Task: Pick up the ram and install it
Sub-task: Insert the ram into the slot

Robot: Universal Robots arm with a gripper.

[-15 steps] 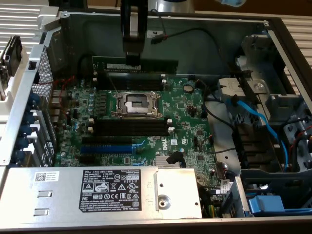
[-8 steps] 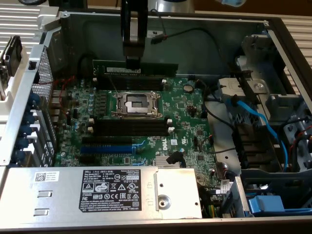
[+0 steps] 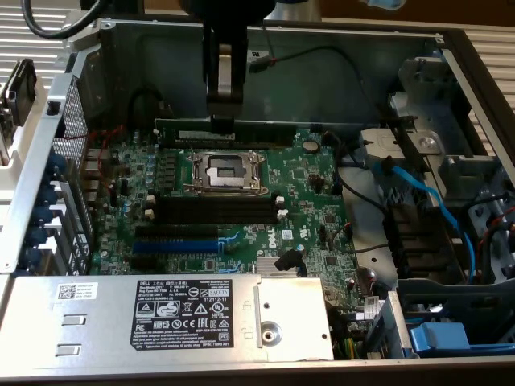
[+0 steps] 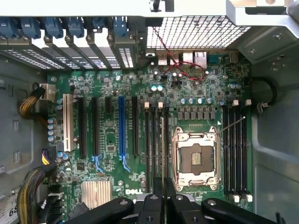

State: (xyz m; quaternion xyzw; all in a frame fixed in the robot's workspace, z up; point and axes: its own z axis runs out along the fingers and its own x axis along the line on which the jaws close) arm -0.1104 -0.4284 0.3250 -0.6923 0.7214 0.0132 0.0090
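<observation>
My claw (image 3: 221,119) is narrow, pinched on the ram (image 3: 261,129) at mid-length, as far as I can tell. Ram hangs level just beyond the socket (image 3: 225,170), on the side away from the black slots (image 3: 213,211). Best kept level and parallel to those slots, grip centred. Board reads DELL (image 3: 288,238) near the socket. Supply label (image 3: 193,310) also reads DELL.

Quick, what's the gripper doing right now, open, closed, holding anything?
Gripper: closed, holding the ram near its middle.
</observation>
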